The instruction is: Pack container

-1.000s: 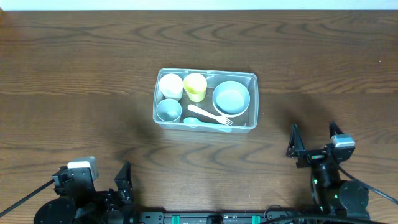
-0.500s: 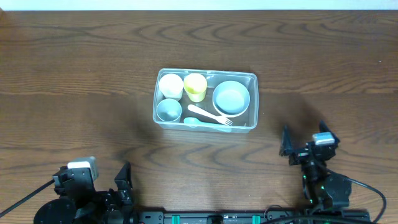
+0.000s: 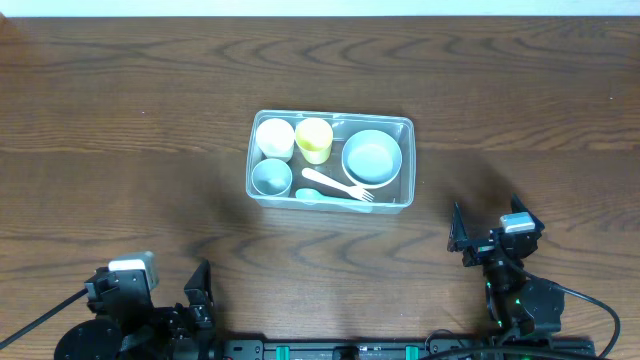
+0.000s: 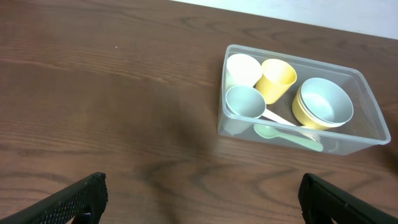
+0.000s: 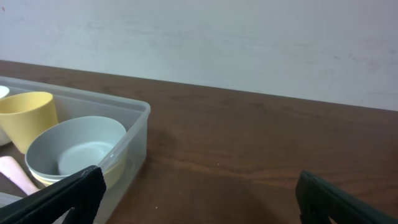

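The clear plastic container (image 3: 331, 201) sits mid-table. It holds a white cup (image 3: 274, 137), a yellow cup (image 3: 314, 139), a small pale-blue cup (image 3: 271, 177), a pale-blue bowl (image 3: 371, 157) nested in a yellow one, a white fork (image 3: 340, 186) and a green spoon (image 3: 325, 198). It also shows in the left wrist view (image 4: 371, 118) and the right wrist view (image 5: 137, 134). My left gripper (image 4: 202, 199) is open and empty at the near-left edge. My right gripper (image 5: 199, 193) is open and empty, low, right of the container.
The dark wooden table (image 3: 120, 120) runs in all directions. A pale wall (image 5: 249, 43) lies behind its far edge. The arm bases stand at the near edge.
The right arm moved lower and turned slightly between the first earlier frame and now. The left arm and container contents have not moved.
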{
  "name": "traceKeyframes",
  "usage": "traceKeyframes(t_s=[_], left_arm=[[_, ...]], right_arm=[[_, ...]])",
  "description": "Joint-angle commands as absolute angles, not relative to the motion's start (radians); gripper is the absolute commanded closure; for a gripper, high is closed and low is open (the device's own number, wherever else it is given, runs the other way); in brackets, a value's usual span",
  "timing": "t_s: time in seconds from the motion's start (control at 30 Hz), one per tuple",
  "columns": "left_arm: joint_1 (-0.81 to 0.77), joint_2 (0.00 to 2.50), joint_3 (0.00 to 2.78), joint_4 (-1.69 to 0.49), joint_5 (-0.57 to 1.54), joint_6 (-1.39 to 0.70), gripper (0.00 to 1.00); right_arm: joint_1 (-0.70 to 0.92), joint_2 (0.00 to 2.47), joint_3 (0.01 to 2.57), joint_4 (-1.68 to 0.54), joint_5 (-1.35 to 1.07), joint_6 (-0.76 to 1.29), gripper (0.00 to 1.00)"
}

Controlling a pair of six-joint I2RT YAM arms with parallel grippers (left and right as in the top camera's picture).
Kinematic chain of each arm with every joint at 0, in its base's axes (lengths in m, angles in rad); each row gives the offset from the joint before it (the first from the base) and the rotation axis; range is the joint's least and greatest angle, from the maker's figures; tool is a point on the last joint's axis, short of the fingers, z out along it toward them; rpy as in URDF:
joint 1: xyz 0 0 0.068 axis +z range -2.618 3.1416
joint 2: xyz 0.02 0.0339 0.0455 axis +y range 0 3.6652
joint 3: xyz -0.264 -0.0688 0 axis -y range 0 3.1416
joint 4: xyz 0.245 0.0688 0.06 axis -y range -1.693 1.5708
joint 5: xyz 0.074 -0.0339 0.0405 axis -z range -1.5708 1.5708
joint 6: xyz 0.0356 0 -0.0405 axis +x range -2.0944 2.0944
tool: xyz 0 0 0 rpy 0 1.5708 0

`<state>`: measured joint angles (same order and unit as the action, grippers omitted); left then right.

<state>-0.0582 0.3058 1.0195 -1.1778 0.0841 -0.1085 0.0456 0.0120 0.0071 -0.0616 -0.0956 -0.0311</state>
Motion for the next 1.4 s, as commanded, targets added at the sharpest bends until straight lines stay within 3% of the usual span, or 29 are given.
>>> traceKeyframes(t_s=[0.0,0.77,1.37], left_arm=[[-0.059,0.305,1.018,-1.177,0.096,-0.121,0.02],[-0.043,0.301,0.981,-1.195,0.089,-0.084,0.02],[-0.027,0.002,0.268,-0.489,0.086,-0.037,0.02]], right_arm=[[0.056,0.006,0.006,-0.067,-0.086,-0.042,0.01],[0.056,0.006,0.006,-0.067,-0.086,-0.042,0.01],[0.056,0.006,0.006,-0.067,-0.086,-0.042,0.01]])
